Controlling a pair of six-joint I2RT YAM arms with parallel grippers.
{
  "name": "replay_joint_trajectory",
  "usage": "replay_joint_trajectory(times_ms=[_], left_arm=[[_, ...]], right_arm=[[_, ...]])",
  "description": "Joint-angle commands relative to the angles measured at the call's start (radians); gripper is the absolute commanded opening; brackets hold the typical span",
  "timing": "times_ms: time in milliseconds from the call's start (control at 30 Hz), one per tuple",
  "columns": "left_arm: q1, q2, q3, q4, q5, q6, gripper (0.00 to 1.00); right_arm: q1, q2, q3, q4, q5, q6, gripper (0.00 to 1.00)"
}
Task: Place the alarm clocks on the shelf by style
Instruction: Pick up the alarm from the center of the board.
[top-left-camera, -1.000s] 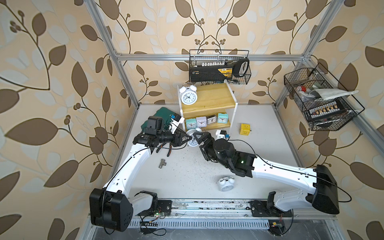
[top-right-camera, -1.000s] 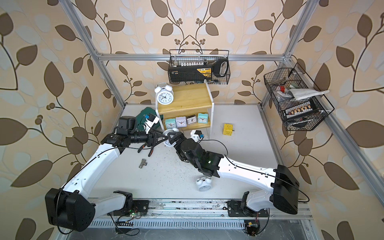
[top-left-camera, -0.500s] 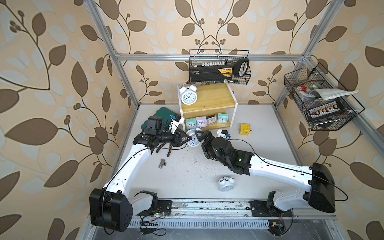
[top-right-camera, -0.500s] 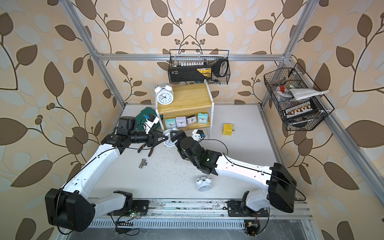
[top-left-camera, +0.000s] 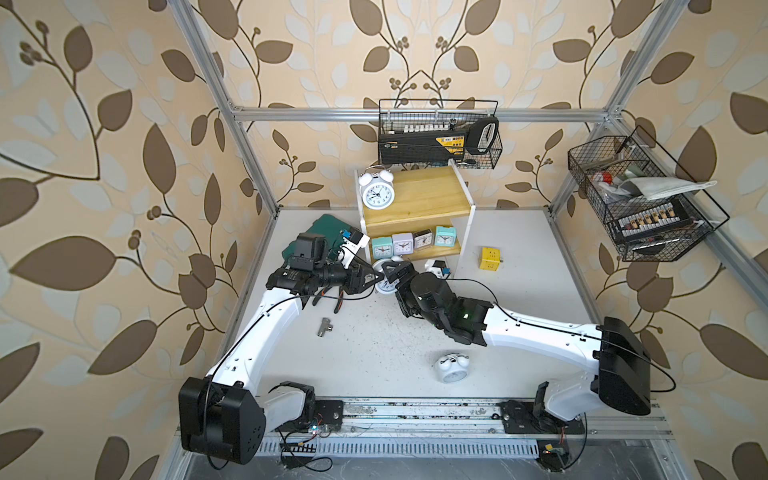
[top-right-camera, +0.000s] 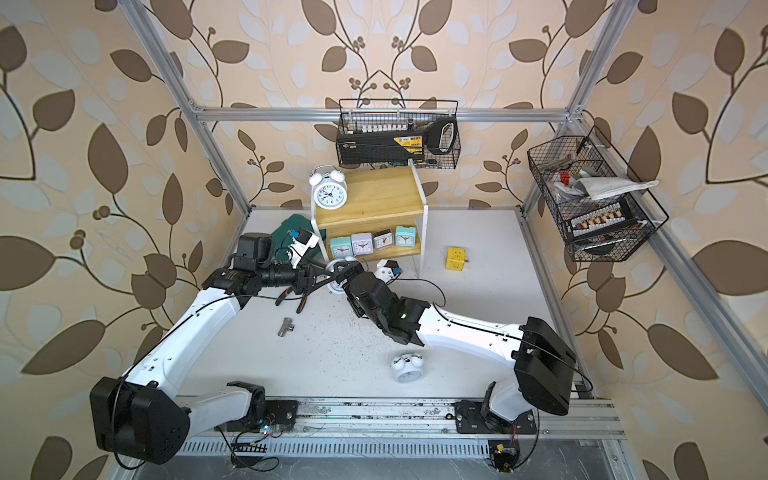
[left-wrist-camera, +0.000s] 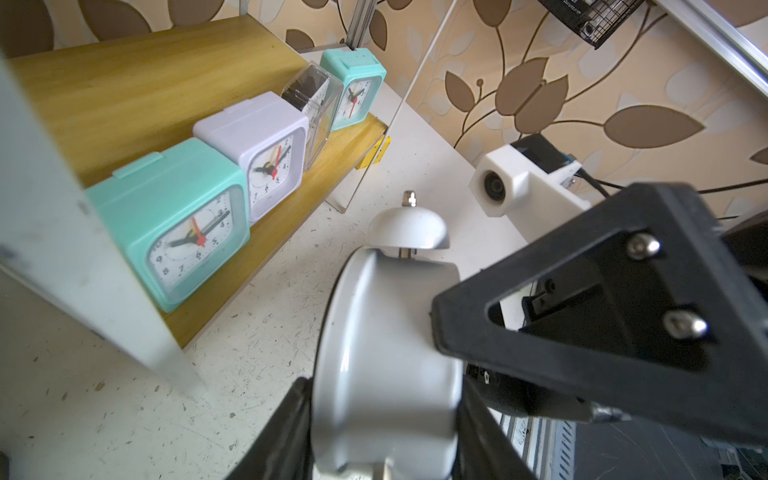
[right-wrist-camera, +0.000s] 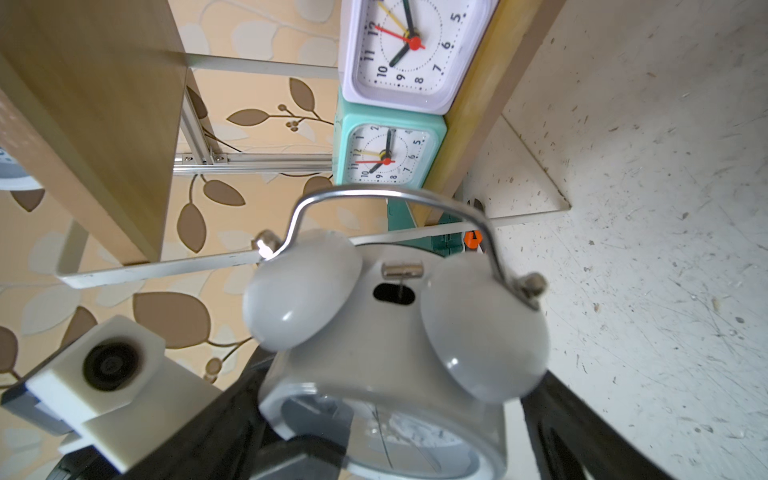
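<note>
L end effector (left-wrist-camera: 383, 386) clamps twin-bell clock (left-wrist-camera: 386, 316); top views hide grip.

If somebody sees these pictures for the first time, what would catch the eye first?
Both arms meet before the shelf: the left pincer grips a white twin-bell clock while the right pincer stands open around it. Four small square clocks line its lower board, another bell clock stands on top, and a third bell clock rests on the table near the front.
</note>
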Motion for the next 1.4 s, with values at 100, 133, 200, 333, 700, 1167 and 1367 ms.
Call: replay_joint_trajectory(times_ms=[100, 133, 200, 333, 700, 1167, 1367], left_arm=[[-0.008, -0.044, 0.005, 0.048, 0.028, 0.004, 0.06], [-0.008, -0.044, 0.004, 0.047, 0.027, 0.003, 0.06], [-0.008, -0.044, 0.004, 0.047, 0.025, 0.003, 0.06], [-0.008, -0.044, 0.005, 0.046, 0.020, 0.000, 0.06], [-0.008, -0.043, 0.010, 0.031, 0.022, 0.004, 0.31], [-0.006, -0.039, 0.039, -0.102, 0.138, 0.120, 0.99], [-0.003, -0.036, 0.070, -0.200, 0.175, 0.201, 0.99]], right_arm=[[0.006, 0.032, 0.038, -0.004, 0.034, 0.016, 0.93], [0.006, 0.035, 0.039, -0.004, 0.035, 0.017, 0.92], [0.006, 0.041, 0.042, -0.003, 0.033, 0.020, 0.91], [0.006, 0.052, 0.052, 0.000, 0.026, 0.021, 0.89], [0.001, 0.026, 0.055, -0.030, 0.047, -0.067, 0.69], [-0.089, -0.141, 0.020, -0.161, -0.011, -0.594, 0.60], [-0.090, -0.239, 0.071, -0.326, 0.060, -0.974, 0.60]])
